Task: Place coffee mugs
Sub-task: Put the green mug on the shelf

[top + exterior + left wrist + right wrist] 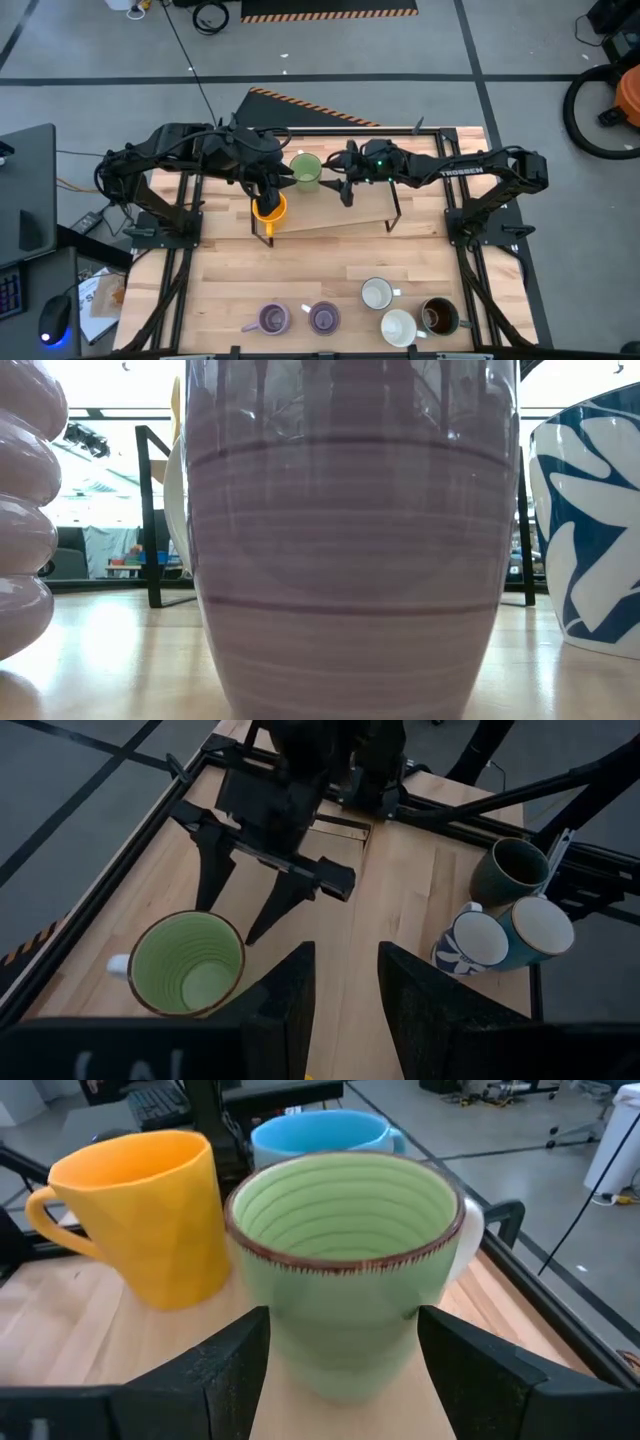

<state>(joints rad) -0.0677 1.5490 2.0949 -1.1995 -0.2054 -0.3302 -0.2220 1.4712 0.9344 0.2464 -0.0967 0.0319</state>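
The green mug [345, 1270] stands upright on the raised shelf [330, 215] between the parted fingers of the right end effector [345, 1365], whether touched I cannot tell. The left end effector [345, 995], fingers apart, hangs over the orange mug [268, 209], just beside the green mug. 2 purple mugs [298, 318], 2 white mugs [387, 310] and a brown mug [438, 316] stand on the table [300, 270]'s near edge.

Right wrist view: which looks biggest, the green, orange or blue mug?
1. Green mug, though it sits nearest the camera.
2. Orange mug.
3. Blue mug, mostly hidden behind, so true sizes stay unsure.
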